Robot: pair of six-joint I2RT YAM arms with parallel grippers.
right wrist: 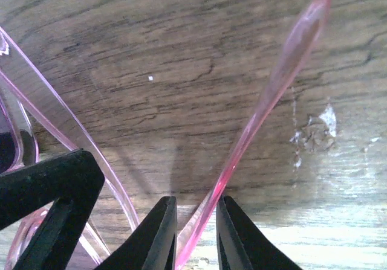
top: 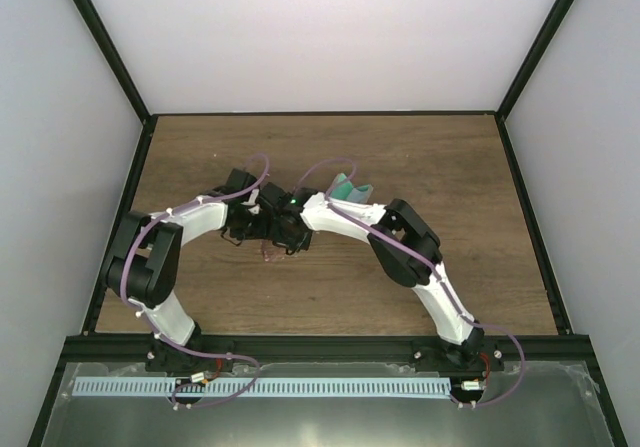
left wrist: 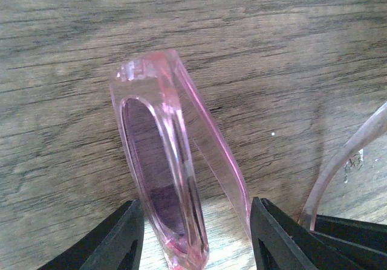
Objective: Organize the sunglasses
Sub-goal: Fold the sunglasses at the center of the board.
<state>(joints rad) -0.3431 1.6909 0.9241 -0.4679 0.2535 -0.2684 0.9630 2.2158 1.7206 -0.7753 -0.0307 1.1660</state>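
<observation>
The sunglasses (top: 268, 254) are a slim pink pair lying mid-table, between the two wrists. In the left wrist view their front frame (left wrist: 160, 161) and one folded temple sit between my left gripper's (left wrist: 196, 240) fingers, which touch them on both sides. In the right wrist view the other temple (right wrist: 272, 95) sticks out unfolded over the wood. My right gripper (right wrist: 196, 234) is closed to a narrow gap on that temple's base. In the top view the left gripper (top: 262, 229) and right gripper (top: 285, 235) are close together.
A light blue-green glasses case lies just behind the right forearm, partly hidden. The left gripper's black finger (right wrist: 48, 185) shows at the left of the right wrist view. A whitish scuff (right wrist: 314, 131) marks the wooden table (top: 450, 167). The case is partly in view.
</observation>
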